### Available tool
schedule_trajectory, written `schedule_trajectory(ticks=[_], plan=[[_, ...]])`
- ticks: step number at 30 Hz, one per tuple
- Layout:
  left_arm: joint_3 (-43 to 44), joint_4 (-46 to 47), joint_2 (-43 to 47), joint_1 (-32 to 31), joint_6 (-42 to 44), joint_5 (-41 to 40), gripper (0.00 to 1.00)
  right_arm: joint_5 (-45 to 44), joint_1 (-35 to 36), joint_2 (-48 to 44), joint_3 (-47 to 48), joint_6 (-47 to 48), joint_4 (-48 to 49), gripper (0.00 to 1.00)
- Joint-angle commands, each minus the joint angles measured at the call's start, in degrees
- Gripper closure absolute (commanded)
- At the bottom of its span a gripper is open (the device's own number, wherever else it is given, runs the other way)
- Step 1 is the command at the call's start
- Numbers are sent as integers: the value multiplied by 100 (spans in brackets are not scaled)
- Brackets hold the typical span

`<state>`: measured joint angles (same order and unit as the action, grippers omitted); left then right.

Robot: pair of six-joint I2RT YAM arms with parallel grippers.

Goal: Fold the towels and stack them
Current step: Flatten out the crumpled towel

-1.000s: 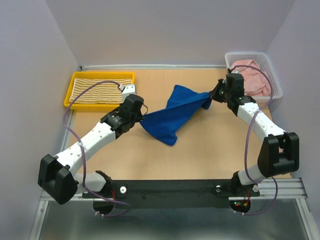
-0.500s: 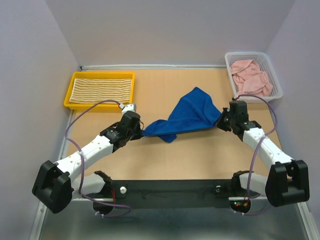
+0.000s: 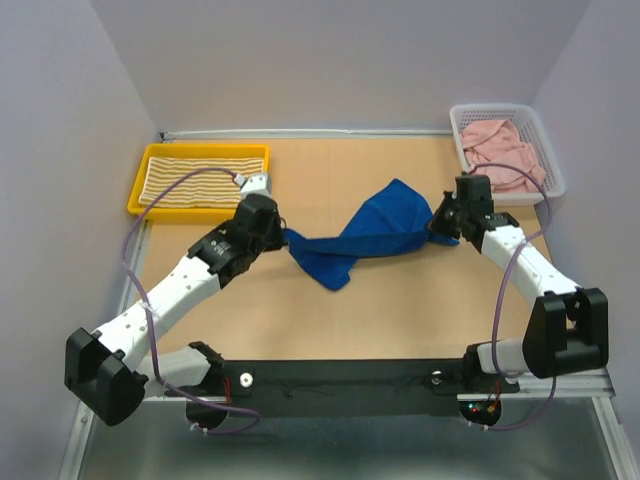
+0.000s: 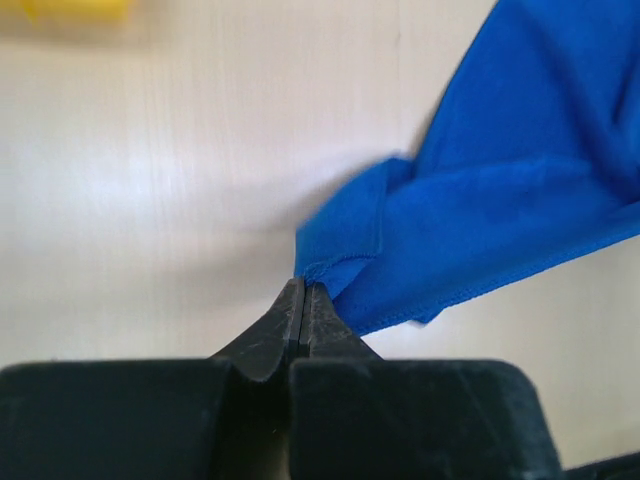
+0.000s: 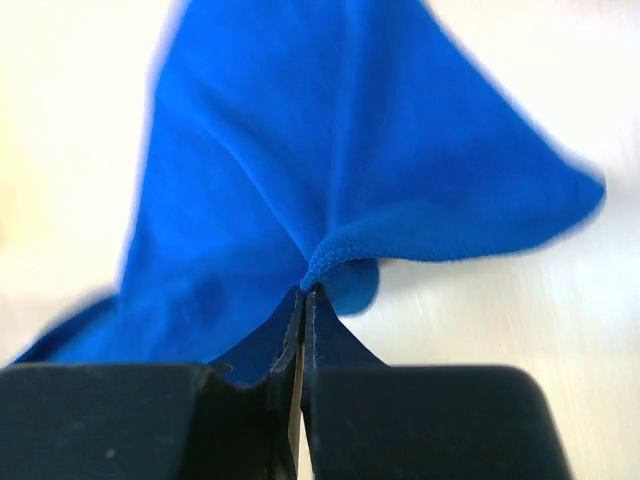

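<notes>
Seen from above, the blue towel (image 3: 375, 232) hangs twisted between the two arms over the middle of the table (image 3: 350, 310). The left gripper (image 3: 283, 237) is clamped on its left end and the right gripper (image 3: 437, 222) on its right end, nearer the table's right edge. One lobe sags toward the tabletop. The striped towel (image 3: 200, 178) lies flat in the yellow tray (image 3: 133, 198) at the far left corner. The pink towel (image 3: 500, 150) sits crumpled in the white basket (image 3: 505, 108) at the far right corner.

In the left wrist view, the jaws are pressed together on only the very tip of a bunched corner. A harder pull between the arms could likely drag that corner free.

In the right wrist view, the jaws are likewise closed on a thin roll of hem, with the cloth fanning out beyond it. With the twist not yet worked out, lowering the towel now risks laying it doubled and creased, which would make for a crooked fold.
</notes>
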<state>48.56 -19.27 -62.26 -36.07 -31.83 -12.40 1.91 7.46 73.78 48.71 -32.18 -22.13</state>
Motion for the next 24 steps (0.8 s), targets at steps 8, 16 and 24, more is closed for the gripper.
schedule_trajectory(ticks=[8,16,24], plan=[[1406,-1588,423,-267,338,1103,100,-253,-43,-37,582,397,279,99],[-477,-704,1514,-2471,-982,2935,94,-428,-43,-1304,-739,301,25,69],[153,-332,735,-3274,-43,3430,49,-867,-43,-735,-134,476,7,55]])
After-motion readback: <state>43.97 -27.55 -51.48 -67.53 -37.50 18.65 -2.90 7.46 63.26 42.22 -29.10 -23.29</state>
